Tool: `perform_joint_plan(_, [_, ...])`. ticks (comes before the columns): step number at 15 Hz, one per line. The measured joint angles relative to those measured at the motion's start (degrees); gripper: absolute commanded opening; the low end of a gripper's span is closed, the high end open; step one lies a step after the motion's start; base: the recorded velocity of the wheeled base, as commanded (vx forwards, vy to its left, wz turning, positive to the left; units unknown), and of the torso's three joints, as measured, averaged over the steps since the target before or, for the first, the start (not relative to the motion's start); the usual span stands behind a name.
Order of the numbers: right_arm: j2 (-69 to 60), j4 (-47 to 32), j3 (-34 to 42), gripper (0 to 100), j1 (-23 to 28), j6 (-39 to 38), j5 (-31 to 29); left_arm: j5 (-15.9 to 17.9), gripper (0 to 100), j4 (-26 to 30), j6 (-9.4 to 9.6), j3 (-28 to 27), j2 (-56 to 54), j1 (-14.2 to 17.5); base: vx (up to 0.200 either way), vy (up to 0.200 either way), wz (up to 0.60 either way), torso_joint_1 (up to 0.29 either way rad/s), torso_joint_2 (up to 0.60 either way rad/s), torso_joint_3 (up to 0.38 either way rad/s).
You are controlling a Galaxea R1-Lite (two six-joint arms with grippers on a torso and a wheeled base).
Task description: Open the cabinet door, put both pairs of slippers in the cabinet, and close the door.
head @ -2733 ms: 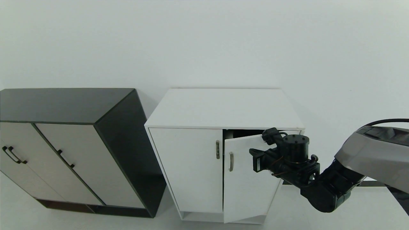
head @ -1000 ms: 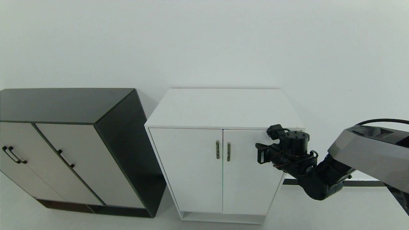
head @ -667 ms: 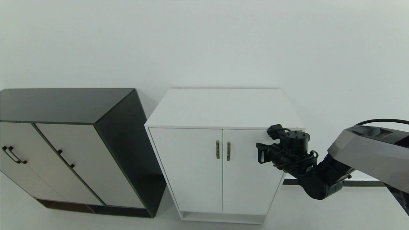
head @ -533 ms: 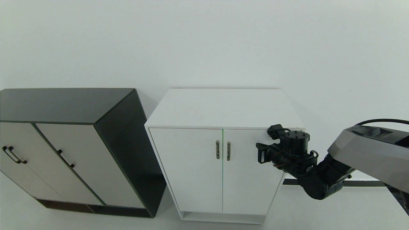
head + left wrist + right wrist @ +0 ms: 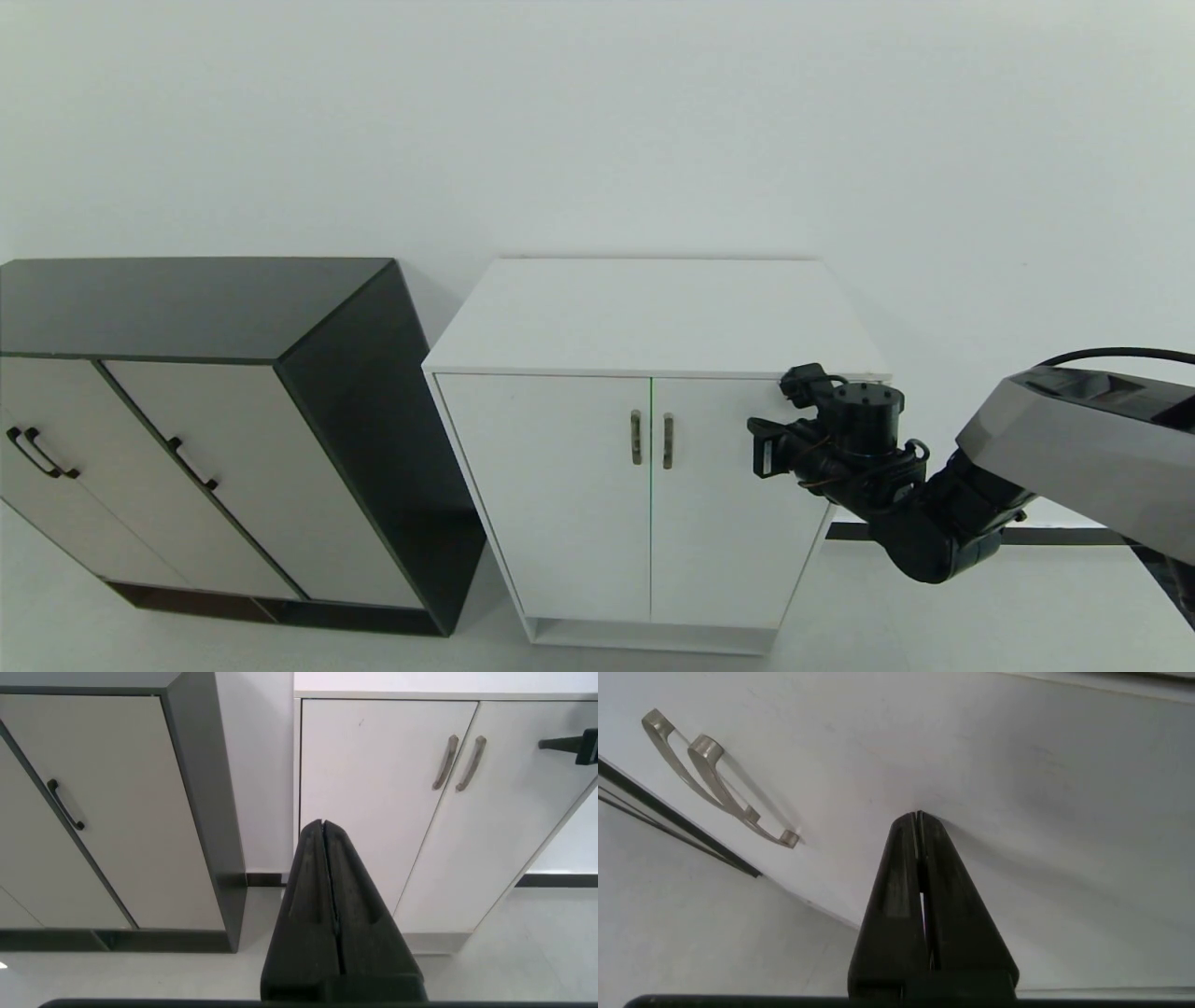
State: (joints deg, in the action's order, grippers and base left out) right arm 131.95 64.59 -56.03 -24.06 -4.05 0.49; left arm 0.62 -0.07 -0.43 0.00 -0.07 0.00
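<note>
White cabinet (image 5: 653, 317): both doors flush shut. Right gripper (image 5: 760, 454), fingers clenched together, empty, tip against the right door (image 5: 719, 541), at 3 o'clock from the door handle (image 5: 668, 441). Left gripper (image 5: 323, 827): clenched, empty.

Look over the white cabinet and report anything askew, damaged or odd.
Nothing stands out. The white cabinet's left door and right door sit shut and flush, handles side by side and level. The right claw, shut, has its tip at the right door. The dark cabinet beside it is shut too.
</note>
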Motion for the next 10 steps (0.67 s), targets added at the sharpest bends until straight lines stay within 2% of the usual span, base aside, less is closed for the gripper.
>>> perform_joint_plan(10, [1.16,0.09,-0.96,0,0.59,0.09,-0.13,0.0,0,0.0,-0.01,0.0,0.0,0.0,0.0,0.0,0.0,0.0,0.0,0.0])
